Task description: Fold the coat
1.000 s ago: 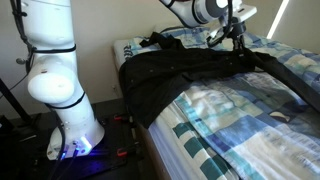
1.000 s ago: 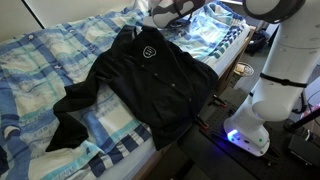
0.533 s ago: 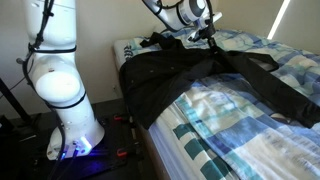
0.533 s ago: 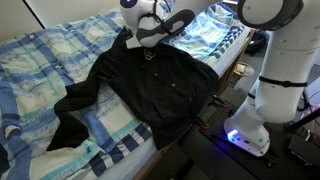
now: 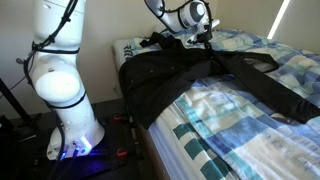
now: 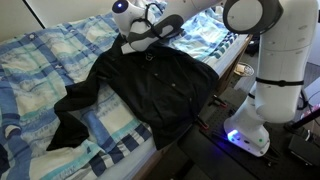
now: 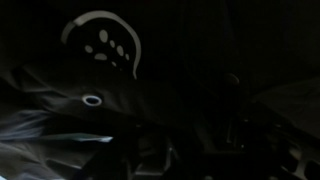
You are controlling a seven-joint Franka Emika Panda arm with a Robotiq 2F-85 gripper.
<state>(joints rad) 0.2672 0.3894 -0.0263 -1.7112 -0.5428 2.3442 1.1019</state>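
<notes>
The black coat (image 6: 150,90) lies spread on the bed, its sleeves reaching out across the bedspread; it also shows in an exterior view (image 5: 185,70). My gripper (image 6: 146,47) is low over the coat's collar end, at or just above the fabric (image 5: 206,40). The wrist view is very dark and filled with black fabric, showing a white round paw-print mark (image 7: 104,45). The jaws are lost in the dark, so I cannot tell whether they are open or shut.
The blue-and-white patterned bedspread (image 6: 40,60) covers the bed (image 5: 230,125). The robot's white base (image 5: 62,100) stands on a black platform beside the bed edge, also seen in an exterior view (image 6: 275,90). A sleeve lies toward the bed's corner (image 6: 65,125).
My gripper has moved across the coat toward its collar end and come down close to the fabric. The coat has visibly shifted.
</notes>
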